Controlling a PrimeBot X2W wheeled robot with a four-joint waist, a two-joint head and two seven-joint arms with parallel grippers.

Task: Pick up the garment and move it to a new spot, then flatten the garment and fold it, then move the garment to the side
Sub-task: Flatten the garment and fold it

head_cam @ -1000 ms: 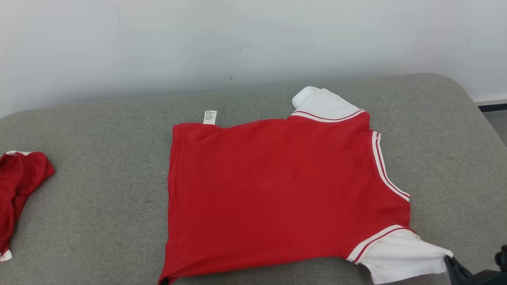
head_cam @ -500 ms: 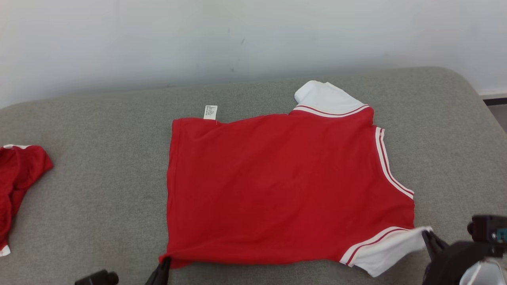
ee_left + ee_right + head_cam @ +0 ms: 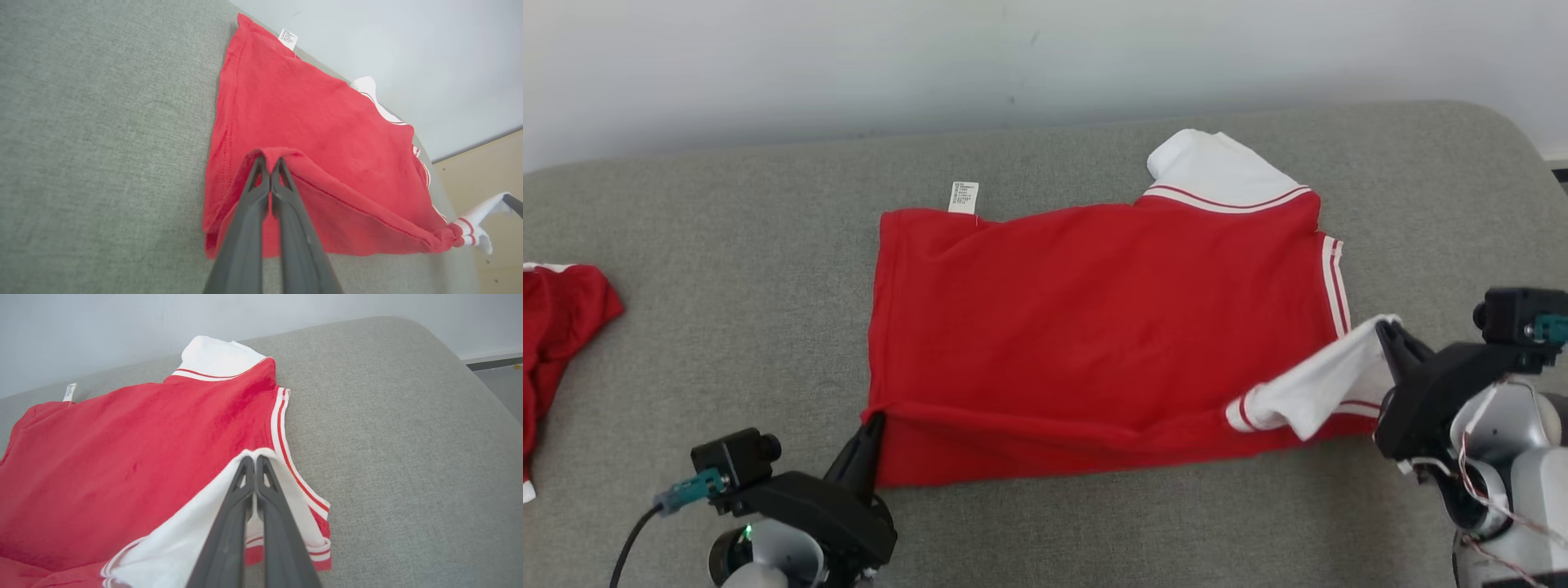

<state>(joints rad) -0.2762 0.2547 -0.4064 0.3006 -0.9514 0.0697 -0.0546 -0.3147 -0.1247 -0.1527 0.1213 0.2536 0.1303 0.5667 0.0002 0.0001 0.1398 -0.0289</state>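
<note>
Garment (image 3: 1094,327) lies spread, care label (image 3: 964,198) at its far edge. My left gripper (image 3: 874,418) pinches the hem corner toward me from that label; right gripper (image 3: 1382,330) pinches the white sleeve far right of it. Risk: uneven lift skews fold, or thin cloth slips free.

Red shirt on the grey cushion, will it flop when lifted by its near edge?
Probably floppy: the red shirt sags between the left tool and right tool. Likely light: two pinched corners carry its edge. The white sleeve droops, so may wrinkle.
</note>
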